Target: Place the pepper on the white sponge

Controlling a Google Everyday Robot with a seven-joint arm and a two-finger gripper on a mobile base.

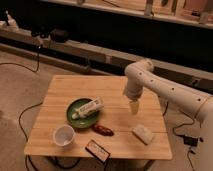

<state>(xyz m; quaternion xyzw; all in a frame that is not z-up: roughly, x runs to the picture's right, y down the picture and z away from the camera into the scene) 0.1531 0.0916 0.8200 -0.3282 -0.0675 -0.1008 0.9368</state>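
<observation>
Currently | gripper [133, 106] hung right of centre above the table [65, 87]; its opening cannot be told | pepper [102, 129] lain lower centre, left of white sponge [143, 134], apart | judged light, glossy, slippery; best pinched across its middle
</observation>
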